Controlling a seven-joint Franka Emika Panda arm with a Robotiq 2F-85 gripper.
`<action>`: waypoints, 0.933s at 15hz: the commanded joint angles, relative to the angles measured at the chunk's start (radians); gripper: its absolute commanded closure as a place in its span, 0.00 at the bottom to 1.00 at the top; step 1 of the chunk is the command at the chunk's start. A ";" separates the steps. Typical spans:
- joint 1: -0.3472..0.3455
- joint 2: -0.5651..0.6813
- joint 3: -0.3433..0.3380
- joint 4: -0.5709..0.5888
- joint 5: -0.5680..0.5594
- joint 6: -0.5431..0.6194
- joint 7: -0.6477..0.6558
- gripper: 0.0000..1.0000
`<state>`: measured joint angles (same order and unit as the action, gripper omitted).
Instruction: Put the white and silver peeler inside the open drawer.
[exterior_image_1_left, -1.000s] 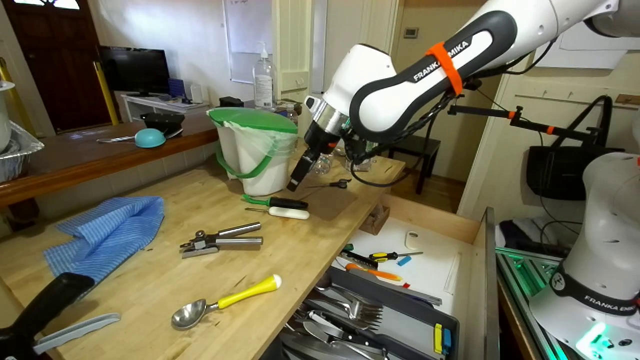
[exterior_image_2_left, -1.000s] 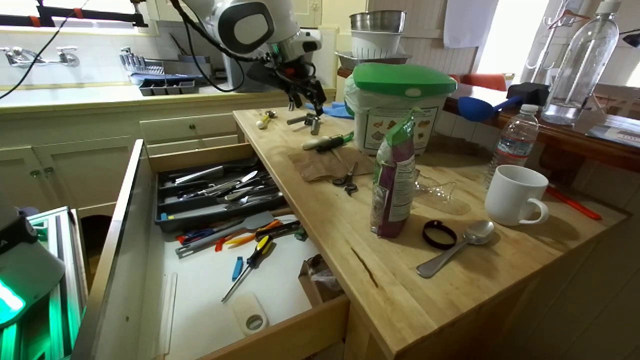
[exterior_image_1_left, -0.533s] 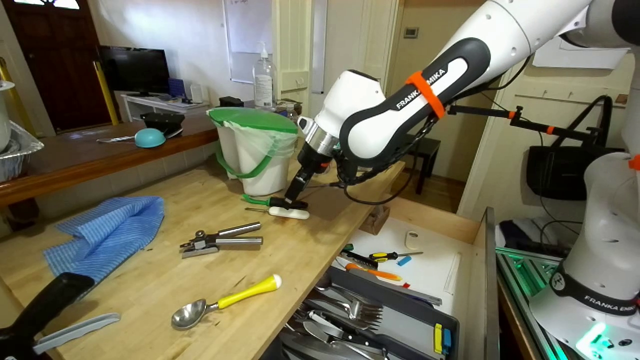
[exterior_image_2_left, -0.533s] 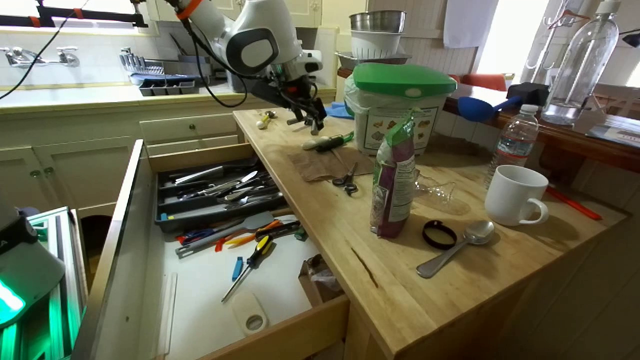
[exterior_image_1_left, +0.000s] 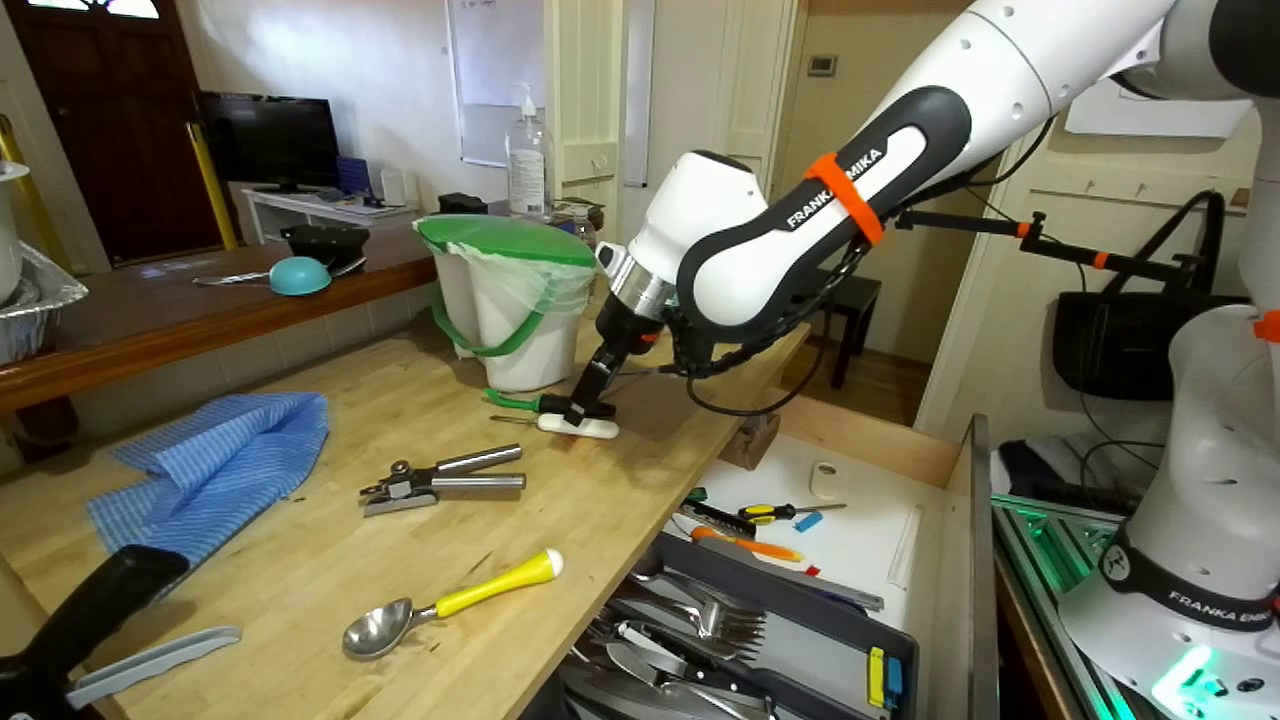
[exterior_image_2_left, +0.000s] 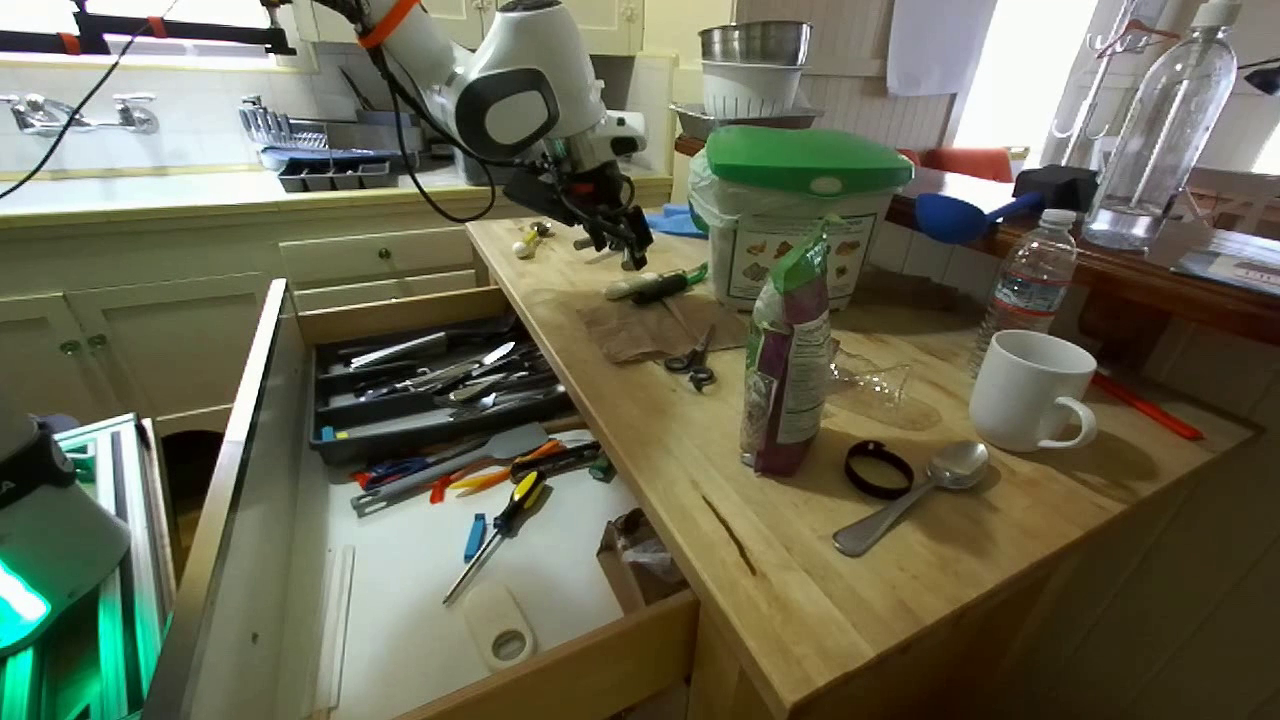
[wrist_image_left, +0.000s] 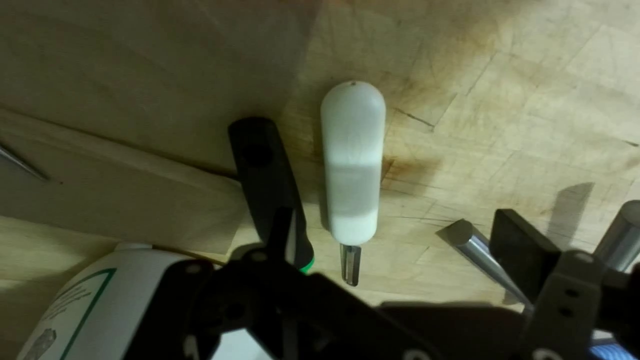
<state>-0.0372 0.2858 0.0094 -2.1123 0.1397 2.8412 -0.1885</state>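
Note:
The white and silver peeler lies on the wood counter, its white handle (wrist_image_left: 353, 165) and short metal end showing in the wrist view. It also shows in both exterior views (exterior_image_1_left: 590, 429) (exterior_image_2_left: 630, 288). My gripper (wrist_image_left: 400, 227) is open, its two fingers wide apart, with the peeler between them but nearer the left finger. In the exterior views the fingertips (exterior_image_1_left: 577, 412) (exterior_image_2_left: 630, 258) are low above the peeler; I cannot tell whether they touch it. The open drawer (exterior_image_1_left: 870, 535) is beside the counter in both exterior views (exterior_image_2_left: 585, 520).
A green-handled dark tool (wrist_image_left: 265, 175) lies close beside the peeler, partly under the left finger. A metal can opener (exterior_image_1_left: 450, 478) is near the right finger. A white bin with a green lid (exterior_image_1_left: 520, 320) stands behind. A yellow-handled scoop (exterior_image_1_left: 450, 600) and scissors (exterior_image_2_left: 692, 360) also lie on the counter.
My gripper has come down and slightly toward the peeler, mostly in the first half second, then a little lower. The peeler and drawer have not moved.

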 joint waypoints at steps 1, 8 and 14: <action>-0.038 0.017 0.044 0.004 0.036 0.030 -0.009 0.00; -0.084 0.052 0.123 0.006 0.153 0.105 -0.049 0.00; -0.094 0.077 0.111 0.010 0.133 0.119 -0.038 0.00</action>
<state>-0.1204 0.3359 0.1145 -2.1122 0.2626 2.9325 -0.2148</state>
